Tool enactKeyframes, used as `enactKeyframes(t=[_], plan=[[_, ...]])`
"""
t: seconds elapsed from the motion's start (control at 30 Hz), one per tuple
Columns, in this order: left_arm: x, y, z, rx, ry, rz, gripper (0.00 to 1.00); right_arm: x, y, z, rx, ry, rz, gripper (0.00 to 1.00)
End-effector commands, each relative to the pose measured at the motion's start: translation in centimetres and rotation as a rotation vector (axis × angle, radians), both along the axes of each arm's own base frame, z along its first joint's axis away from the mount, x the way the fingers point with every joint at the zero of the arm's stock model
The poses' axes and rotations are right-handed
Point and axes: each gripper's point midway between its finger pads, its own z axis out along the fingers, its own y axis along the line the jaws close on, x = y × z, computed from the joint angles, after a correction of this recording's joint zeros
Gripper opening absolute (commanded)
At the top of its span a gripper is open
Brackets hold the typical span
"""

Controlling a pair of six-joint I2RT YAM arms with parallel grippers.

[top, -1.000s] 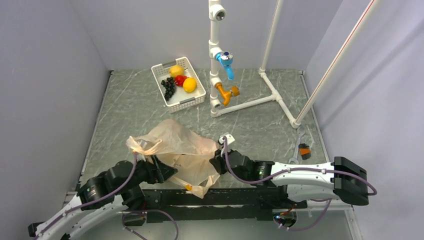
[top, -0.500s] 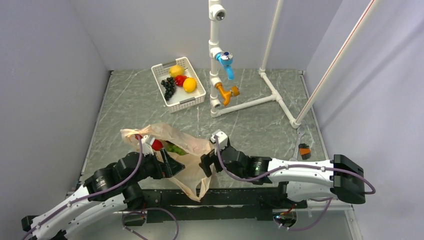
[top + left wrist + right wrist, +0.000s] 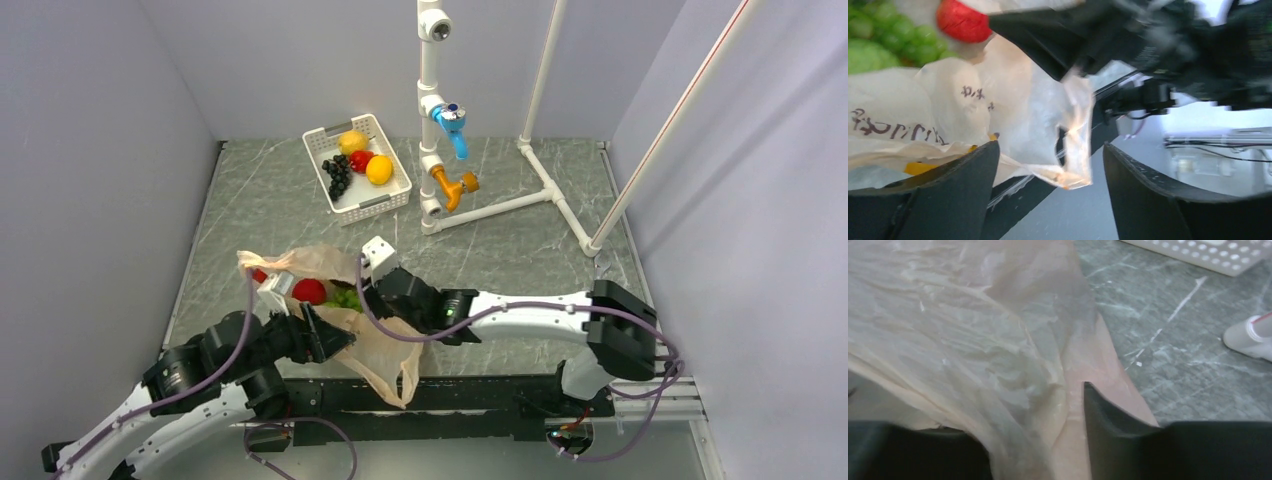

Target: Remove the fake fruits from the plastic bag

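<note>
The peach plastic bag [image 3: 375,345] lies crumpled at the table's front, with one end hanging over the edge. Its mouth is open. A red apple [image 3: 308,291] and a green grape bunch [image 3: 346,297] show inside it. Both also show in the left wrist view, the apple [image 3: 962,21] and the grapes [image 3: 913,35], next to a round green fruit [image 3: 865,55]. My left gripper [image 3: 330,337] is open, and a bag handle [image 3: 1073,150] hangs beyond its fingertips [image 3: 1050,145]. My right gripper [image 3: 372,292] is over the bag, open, with bag film [image 3: 973,330] lying over its left finger [image 3: 1038,405]. The maroon fruit is hidden.
A white basket [image 3: 372,207] at the back holds black grapes, a lemon, an orange fruit and a red fruit. A white pipe frame [image 3: 430,150] with blue and orange valves stands to its right. A small orange-black object [image 3: 607,298] lies at the right.
My right gripper has moved left over the bag, bunching it leftward. The bag's mouth has opened, and the apple and the green grapes now show. My left arm has shifted slightly.
</note>
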Motion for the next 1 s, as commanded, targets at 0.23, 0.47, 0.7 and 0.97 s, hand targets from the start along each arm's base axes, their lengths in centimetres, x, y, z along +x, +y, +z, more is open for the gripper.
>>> enactKeyframes(t=[0.23,0.47,0.7,0.97], plan=[[3.2,-2.7,2.0,-0.061,-0.102,0.048,0.66,5.1,-2.3,5.2,0.062,-0.097,-0.290,0.00],[7.6,-3.6,2.7,0.017,-0.184,0.187,0.63,4.4,-6.1,9.3,0.123,-0.125,-0.325,0.00],[10.7,-2.2,0.8,0.200,-0.202,0.295,0.74,4.3,-8.4,11.5,0.171,-0.160,-0.355,0.00],[7.7,-5.0,-7.9,0.191,0.023,0.109,0.74,3.4,-7.1,9.1,0.099,-0.119,-0.246,0.29]])
